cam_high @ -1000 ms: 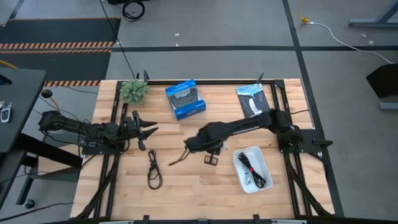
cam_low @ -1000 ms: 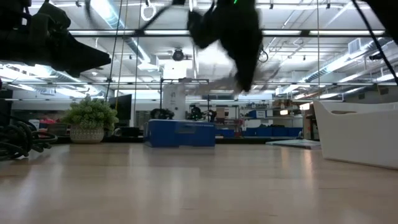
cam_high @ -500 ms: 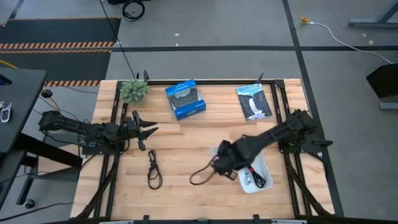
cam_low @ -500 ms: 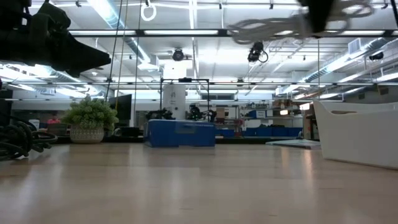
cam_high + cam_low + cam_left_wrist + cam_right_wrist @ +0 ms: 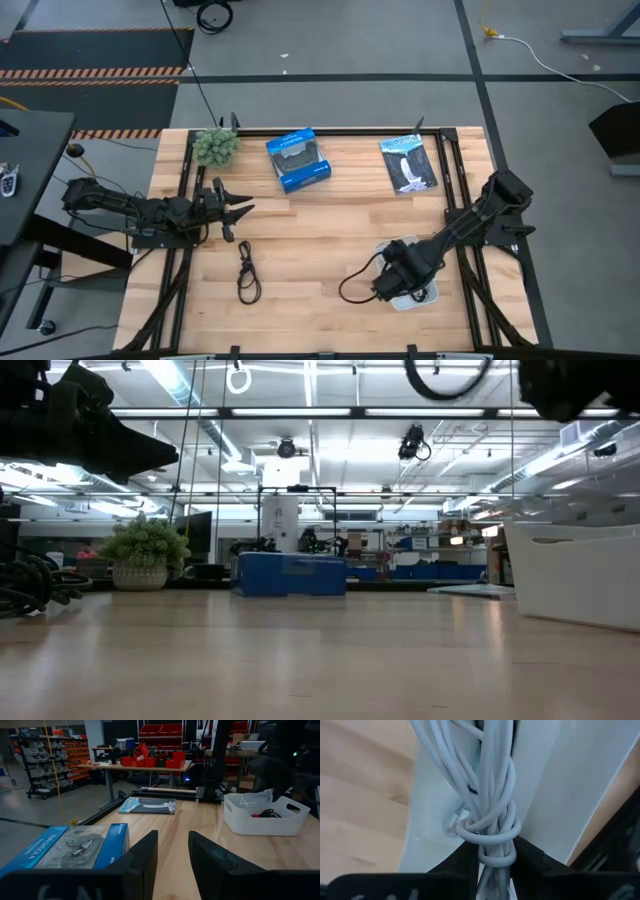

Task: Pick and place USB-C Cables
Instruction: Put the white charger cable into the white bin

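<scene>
Right wrist view: I have the white cable (image 5: 487, 810) pinched between the right gripper (image 5: 492, 852) fingers, hanging over the white bin (image 5: 555, 790) so it can drop inside.

From above, my right arm folds back low over the bin (image 5: 425, 298), a loop sticking out in the air above the table (image 5: 310, 220). The dark cable (image 5: 246, 272) lies well apart. The left gripper (image 5: 238, 209) waits near the plant (image 5: 215, 146), fingers spread and empty.

r pincer (image 5: 393, 284) w/ white cable (image 5: 487, 795) now over white bin (image 5: 384, 249), off table centre
</scene>
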